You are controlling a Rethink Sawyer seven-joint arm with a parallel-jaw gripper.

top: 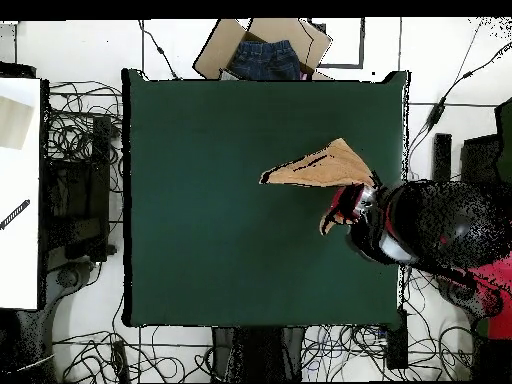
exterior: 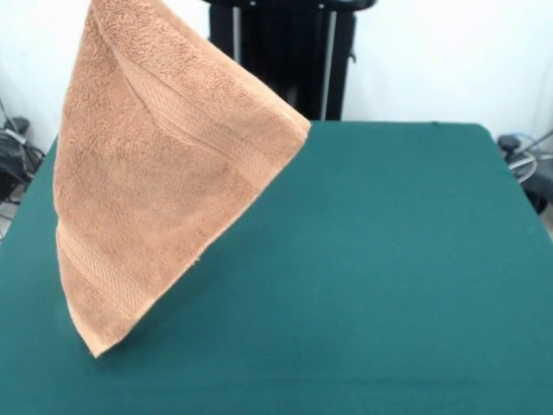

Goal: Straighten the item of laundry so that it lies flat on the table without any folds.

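The towel (exterior: pixel 164 173) (top: pixel 322 168) hangs lifted in a tapering sheet, its lowest corner at or just above the table (exterior: pixel 389 277) (top: pixel 220 200), near one side edge. The claw (top: pixel 352 203) grips its top; finger spread cannot be told. Wide green room lies beside it.

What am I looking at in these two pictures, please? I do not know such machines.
This is a robot arm at a large dark green felt-topped table. One picture looks across the table toward the robot's black pedestal; the other looks straight down from above. A light orange-tan terry-cloth towel hangs in the air, lifted by its top, with its lowest corner close to the table. From above, the same towel appears narrow, beside the red and black arm. The tool itself is hidden in the view across the table, but from above it can be seen holding the towel.
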